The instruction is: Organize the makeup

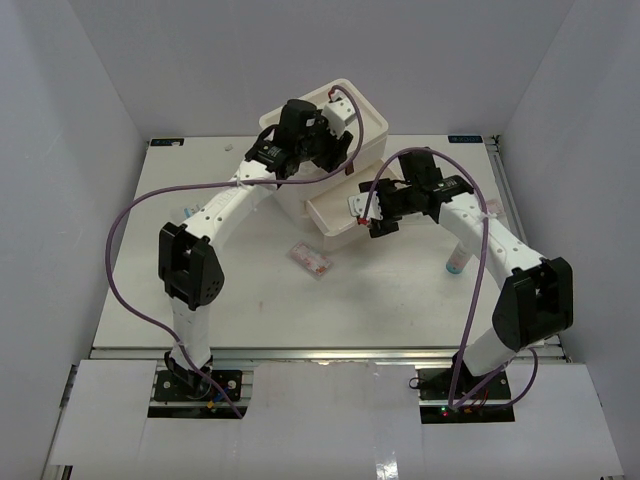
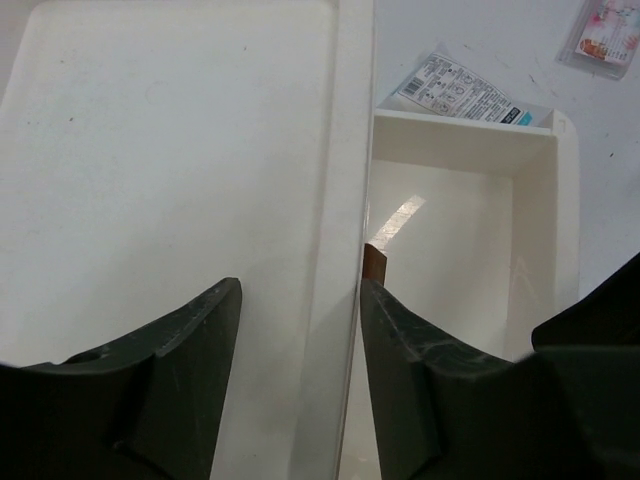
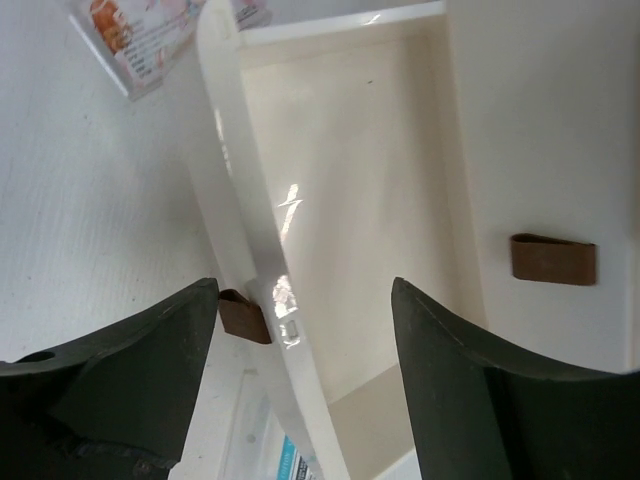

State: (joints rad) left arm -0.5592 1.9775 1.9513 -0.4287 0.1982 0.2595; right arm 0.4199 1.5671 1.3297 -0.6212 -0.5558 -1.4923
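Note:
The flat clear case with pink inside (image 1: 310,258) lies on the table in front of the cream box (image 1: 370,120); it also shows in the right wrist view (image 3: 140,40). A clear packet printed white and blue (image 2: 460,90) lies by the pulled-out drawer (image 1: 335,232). The small white-and-blue bottle (image 1: 455,264) stands at the right. My left gripper (image 1: 335,125) is open over the box top, its fingers astride the top's edge (image 2: 345,200). My right gripper (image 1: 368,215) is open around the drawer's front panel (image 3: 250,250). The drawer's inside looks bare. No sponges show.
A brown tab handle (image 3: 243,315) sits on the drawer front, another (image 3: 553,258) on a drawer above. A small item (image 1: 188,208) lies at the table's left and another (image 1: 495,210) at its right. White walls close in the table on three sides.

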